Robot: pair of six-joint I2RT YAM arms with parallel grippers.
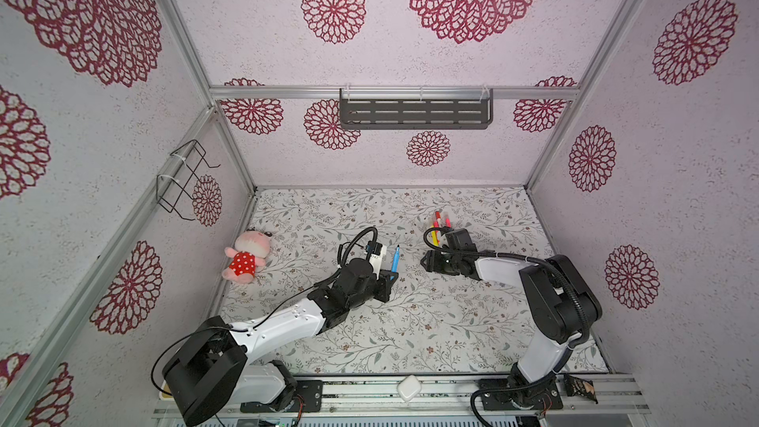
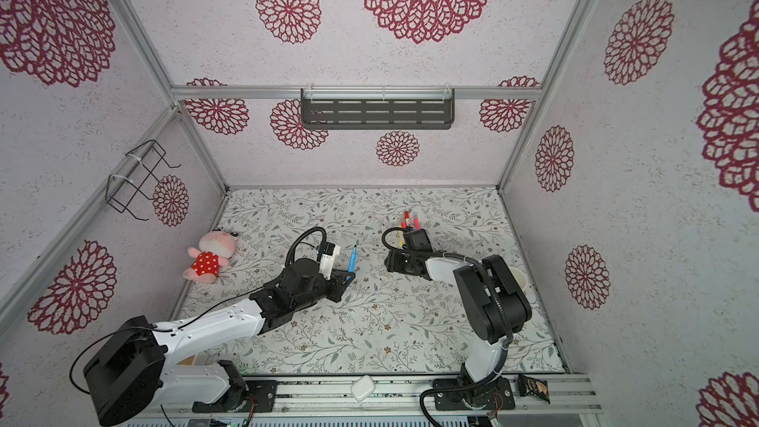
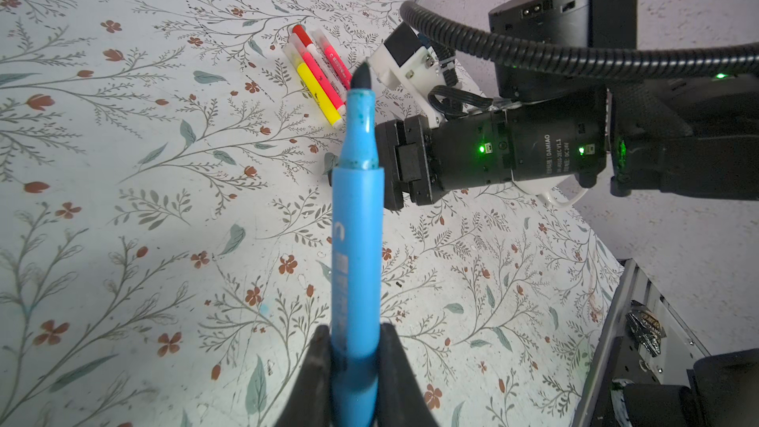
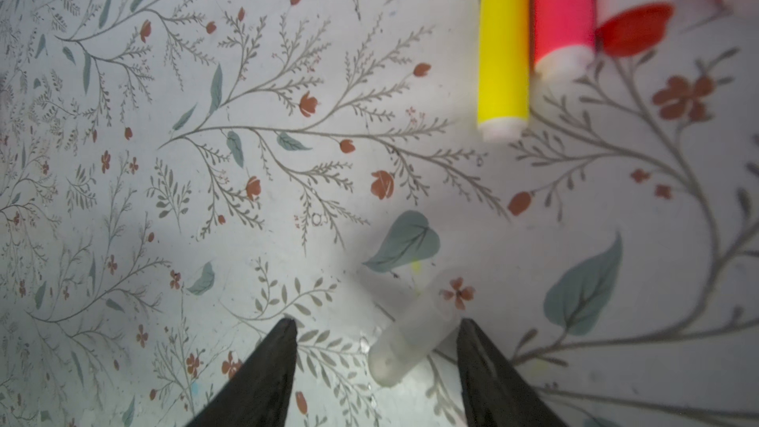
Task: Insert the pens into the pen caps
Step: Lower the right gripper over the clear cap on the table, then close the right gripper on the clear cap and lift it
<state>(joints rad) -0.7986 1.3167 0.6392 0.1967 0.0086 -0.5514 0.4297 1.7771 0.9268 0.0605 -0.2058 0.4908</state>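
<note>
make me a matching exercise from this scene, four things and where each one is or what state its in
Things
1. blue pen
2. clear cap
3. yellow pen
4. plush toy

Places or states
A. lying on the table right beside a pink pen
B. lying at the table's left edge in both top views
C. clamped in the left gripper, tip uncapped
D. lying on the table between the open fingers of the right gripper

Pairs: 1-C, 2-D, 3-A, 4-B
</note>
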